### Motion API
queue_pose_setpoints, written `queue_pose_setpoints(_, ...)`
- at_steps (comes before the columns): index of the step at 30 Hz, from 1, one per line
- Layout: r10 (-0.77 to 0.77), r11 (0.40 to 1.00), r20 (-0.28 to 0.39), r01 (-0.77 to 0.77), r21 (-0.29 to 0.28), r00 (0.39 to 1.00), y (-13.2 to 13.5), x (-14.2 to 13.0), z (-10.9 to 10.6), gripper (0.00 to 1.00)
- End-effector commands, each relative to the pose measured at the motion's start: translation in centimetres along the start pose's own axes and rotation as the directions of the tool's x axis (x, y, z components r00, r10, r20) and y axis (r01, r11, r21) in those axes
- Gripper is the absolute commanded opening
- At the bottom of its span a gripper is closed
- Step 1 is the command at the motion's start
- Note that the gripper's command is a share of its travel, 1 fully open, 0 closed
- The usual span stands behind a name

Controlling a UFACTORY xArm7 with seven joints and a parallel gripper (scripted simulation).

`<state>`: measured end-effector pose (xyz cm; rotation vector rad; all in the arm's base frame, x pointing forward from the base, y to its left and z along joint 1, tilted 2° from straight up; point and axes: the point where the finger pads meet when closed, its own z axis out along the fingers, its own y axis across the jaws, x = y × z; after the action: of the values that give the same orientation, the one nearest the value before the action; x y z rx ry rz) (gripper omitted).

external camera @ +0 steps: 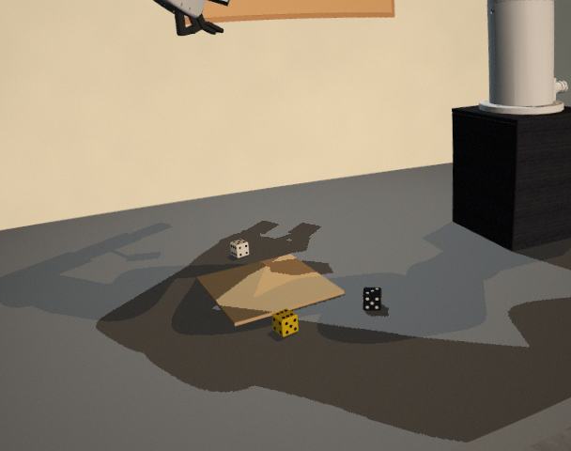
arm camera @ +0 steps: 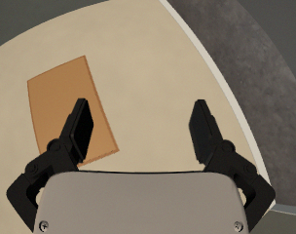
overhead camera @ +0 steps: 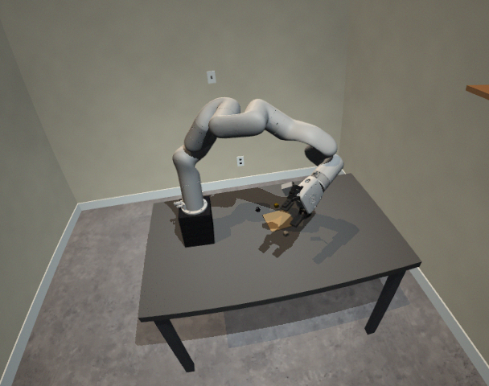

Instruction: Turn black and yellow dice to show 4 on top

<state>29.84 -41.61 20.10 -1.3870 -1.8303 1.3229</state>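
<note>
The black die (overhead camera: 257,209) (external camera: 372,299) lies on the table, off the mat (overhead camera: 277,220) (external camera: 300,286); its top looks like 3, small to read. The yellow die (overhead camera: 276,205) (external camera: 285,323) lies close beside the mat's edge, with several pips on top; whether it touches the mat is unclear. The white die (overhead camera: 285,232) (external camera: 239,248) lies off the mat's opposite side, its top hard to read. The tan mat lies flat with no die on it. My gripper (overhead camera: 289,215) (external camera: 218,31) (arm camera: 141,111) is open and empty, tilted high above the table. No die shows in the wrist view.
The arm's black base block (overhead camera: 197,228) (external camera: 485,179) stands on the dark table (overhead camera: 236,278) (external camera: 106,379), nearer the black die than the other dice. An orange panel (external camera: 300,8) (arm camera: 65,107) is on the wall side. Arm shadows fall across the mat and dice area.
</note>
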Motion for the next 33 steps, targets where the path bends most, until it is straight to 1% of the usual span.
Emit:
queue_pose_setpoints(1,0.004,1.0,0.001,-0.004,-0.002,1.0,-0.1,-0.1,-0.1,1.0)
queue_pose_setpoints(18,0.004,1.0,0.001,-0.004,-0.003,1.0,-0.1,-0.1,-0.1,1.0)
queue_pose_setpoints(20,0.008,1.0,0.003,-0.008,-0.01,1.0,0.2,0.0,-0.1,1.0)
queue_pose_setpoints(22,0.023,0.999,0.008,-0.023,-0.037,1.0,1.1,0.3,-0.2,1.0)
queue_pose_setpoints(23,0.036,0.998,0.011,-0.035,-0.06,0.999,1.9,0.6,-0.4,1.0)
queue_pose_setpoints(25,0.074,0.989,0.013,-0.072,-0.125,0.997,4.1,1.5,-0.7,1.0)
queue_pose_setpoints(27,0.124,0.971,0.002,-0.121,-0.207,0.992,6.8,2.9,-1.3,1.0)
queue_pose_setpoints(28,0.13,0.968,-0.001,-0.127,-0.216,0.992,7.1,3.1,-1.4,1.0)
queue_pose_setpoints(29,0.151,0.957,-0.011,-0.149,-0.25,0.988,8.2,3.7,-1.6,1.0)
queue_pose_setpoints(30,0.163,0.95,-0.018,-0.162,-0.268,0.986,8.8,4.1,-1.8,1.0)
queue_pose_setpoints(31,0.163,0.95,-0.018,-0.162,-0.268,0.986,8.8,4.1,-1.8,1.0)
queue_pose_setpoints(32,0.196,0.927,-0.042,-0.199,-0.318,0.98,10.4,5.2,-2.3,1.0)
queue_pose_setpoints(33,0.196,0.927,-0.042,-0.199,-0.318,0.98,10.4,5.2,-2.3,1.0)
